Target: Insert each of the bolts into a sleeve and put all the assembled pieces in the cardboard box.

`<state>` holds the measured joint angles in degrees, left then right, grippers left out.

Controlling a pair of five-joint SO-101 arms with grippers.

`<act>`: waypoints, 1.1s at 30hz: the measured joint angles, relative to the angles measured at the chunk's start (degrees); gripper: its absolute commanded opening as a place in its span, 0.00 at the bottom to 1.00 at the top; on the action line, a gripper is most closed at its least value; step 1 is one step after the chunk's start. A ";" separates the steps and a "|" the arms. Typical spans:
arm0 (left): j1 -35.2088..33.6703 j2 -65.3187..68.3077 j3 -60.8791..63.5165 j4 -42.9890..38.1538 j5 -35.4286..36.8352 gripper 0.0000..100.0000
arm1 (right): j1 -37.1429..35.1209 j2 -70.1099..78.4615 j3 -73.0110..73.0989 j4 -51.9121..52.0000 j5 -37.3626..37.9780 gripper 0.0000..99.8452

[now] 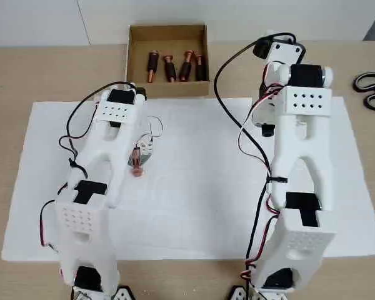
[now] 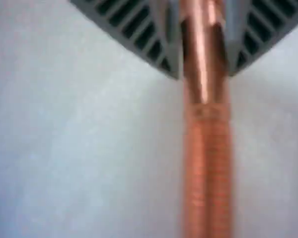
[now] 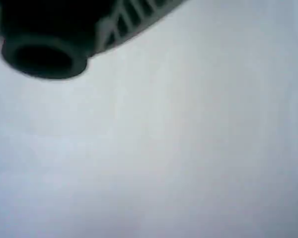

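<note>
My left gripper (image 1: pixel 138 161) hangs low over the white sheet, left of centre, shut on a copper bolt (image 1: pixel 136 167). In the left wrist view the grey fingers (image 2: pixel 159 44) clamp the bolt (image 2: pixel 207 148) near its smooth end, and its threaded shaft sticks out past them. My right gripper (image 1: pixel 267 125) is at the sheet's back right, shut on a black sleeve (image 1: pixel 268 130). The sleeve's open end (image 3: pixel 42 55) shows beside a grey finger (image 3: pixel 134 20). The cardboard box (image 1: pixel 132 59) at the back holds several assembled pieces (image 1: pixel 175 66).
A white sheet (image 1: pixel 200 181) covers the wooden table. Black-handled scissors (image 1: pixel 372 87) lie on the bare table at the far right. Cables loop from both arms over the sheet's back half.
</note>
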<state>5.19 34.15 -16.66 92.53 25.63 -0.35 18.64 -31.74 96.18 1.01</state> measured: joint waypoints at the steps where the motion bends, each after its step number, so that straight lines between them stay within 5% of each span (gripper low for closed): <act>1: 0.09 0.62 -0.09 0.00 0.00 0.01 | 0.00 0.00 0.00 0.00 0.00 0.00; 8: 0.18 1.76 -0.79 0.09 -0.53 0.01 | 0.00 0.00 0.00 0.00 0.00 0.00; 15: 0.09 -5.19 -5.27 5.45 -10.55 0.01 | 0.00 0.00 0.00 0.00 0.00 0.00; 20: 0.00 -13.10 -6.77 6.33 -27.16 0.01 | 0.00 0.00 0.00 0.00 0.00 0.00; 27: 0.00 -15.38 -6.68 6.68 -60.92 0.01 | 0.00 0.00 0.00 0.00 0.00 0.00; 33: 0.00 -15.38 -2.55 6.42 -79.30 0.01 | 0.00 0.00 0.00 0.00 0.00 0.00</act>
<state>5.19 18.77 -19.21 98.95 -53.67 -0.35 18.64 -31.74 96.18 1.01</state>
